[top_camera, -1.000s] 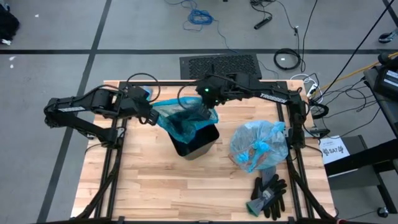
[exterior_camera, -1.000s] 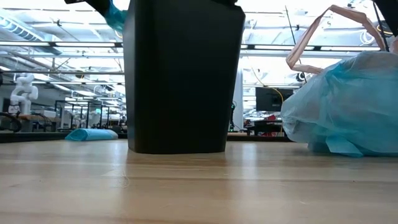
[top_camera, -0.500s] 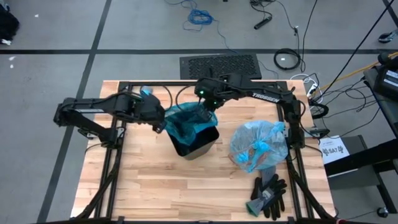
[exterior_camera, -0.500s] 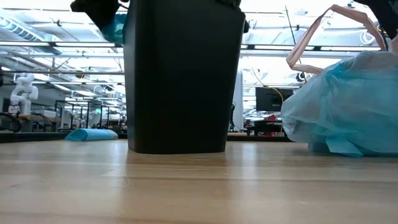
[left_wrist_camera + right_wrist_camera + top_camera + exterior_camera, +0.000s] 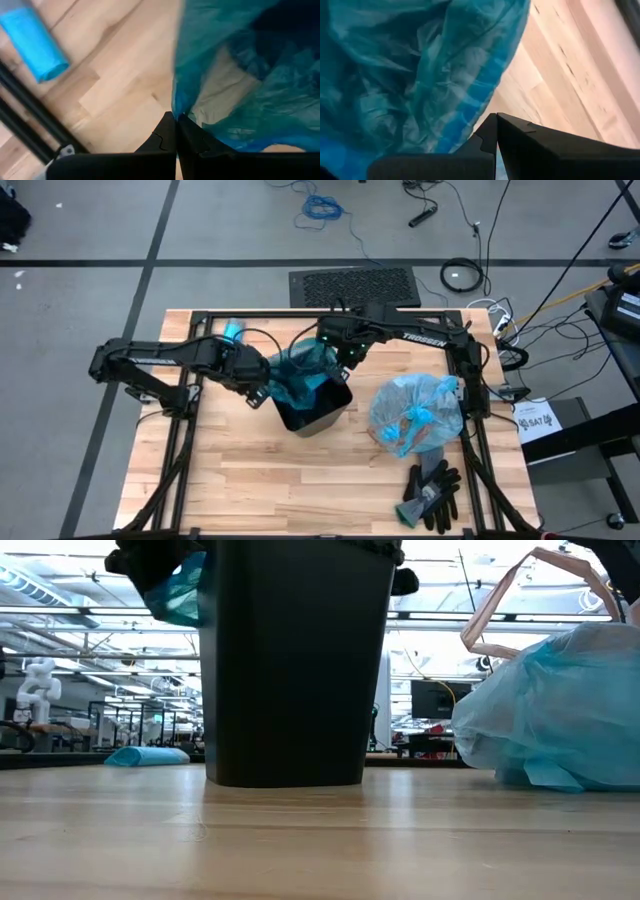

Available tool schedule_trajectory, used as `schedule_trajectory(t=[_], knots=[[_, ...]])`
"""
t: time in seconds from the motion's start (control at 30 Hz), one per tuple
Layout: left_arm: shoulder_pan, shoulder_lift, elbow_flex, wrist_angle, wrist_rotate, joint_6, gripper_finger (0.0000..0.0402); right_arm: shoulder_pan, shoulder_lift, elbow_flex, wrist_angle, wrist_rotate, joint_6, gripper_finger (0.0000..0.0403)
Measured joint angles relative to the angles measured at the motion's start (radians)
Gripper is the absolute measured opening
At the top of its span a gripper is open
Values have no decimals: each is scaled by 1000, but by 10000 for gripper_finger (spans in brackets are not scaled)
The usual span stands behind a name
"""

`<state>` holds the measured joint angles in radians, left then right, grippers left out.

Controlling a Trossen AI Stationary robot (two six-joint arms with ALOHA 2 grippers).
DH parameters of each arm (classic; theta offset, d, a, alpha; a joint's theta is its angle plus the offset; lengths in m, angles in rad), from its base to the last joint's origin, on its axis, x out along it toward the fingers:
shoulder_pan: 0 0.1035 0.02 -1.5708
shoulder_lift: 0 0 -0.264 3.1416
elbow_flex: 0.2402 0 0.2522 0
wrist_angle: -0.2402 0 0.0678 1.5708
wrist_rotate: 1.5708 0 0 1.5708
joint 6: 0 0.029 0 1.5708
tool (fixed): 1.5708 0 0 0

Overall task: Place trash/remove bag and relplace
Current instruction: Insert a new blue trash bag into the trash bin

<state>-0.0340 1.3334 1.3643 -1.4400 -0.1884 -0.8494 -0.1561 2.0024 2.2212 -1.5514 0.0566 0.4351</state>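
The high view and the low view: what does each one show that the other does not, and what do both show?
Only the high view shows the black-and-grey gloves at the near table edge, and both arms whole, with the left pincer and right pincer shut on the teal liner at the bin's mouth. Only the low view shows the room behind the table, and the bin's full side wall. Both show the black bin, the filled pale-blue bag beside it, the small roll of blue plastic, and the wooden table.
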Motion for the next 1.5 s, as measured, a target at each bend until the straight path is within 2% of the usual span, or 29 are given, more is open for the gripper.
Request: schedule_trajectory(t=[0.17, 0.3, 0.8, 0.97, 1.23, 1.5], knots=[[-20, -3, -1, 84, 1, 25, 0, 46, -67, 0, 83, 48, 1, 0], [-19, -8, -1, 123, -1, 48, 0, 89, -113, 0, 176, 49, -62, 0], [-19, -8, -1, 123, -4, 71, 0, 183, -180, 1, 196, -6, -343, 6], [-19, -8, -1, 123, -5, 71, 0, 232, -168, 1, 257, -8, -499, 33], [-19, -8, -1, 126, -5, 61, 0, 263, -121, 1, 270, 4, -753, 102], [-19, -8, -1, 140, -3, 16, 0, 270, -87, 1, 270, 88, -932, 164]])
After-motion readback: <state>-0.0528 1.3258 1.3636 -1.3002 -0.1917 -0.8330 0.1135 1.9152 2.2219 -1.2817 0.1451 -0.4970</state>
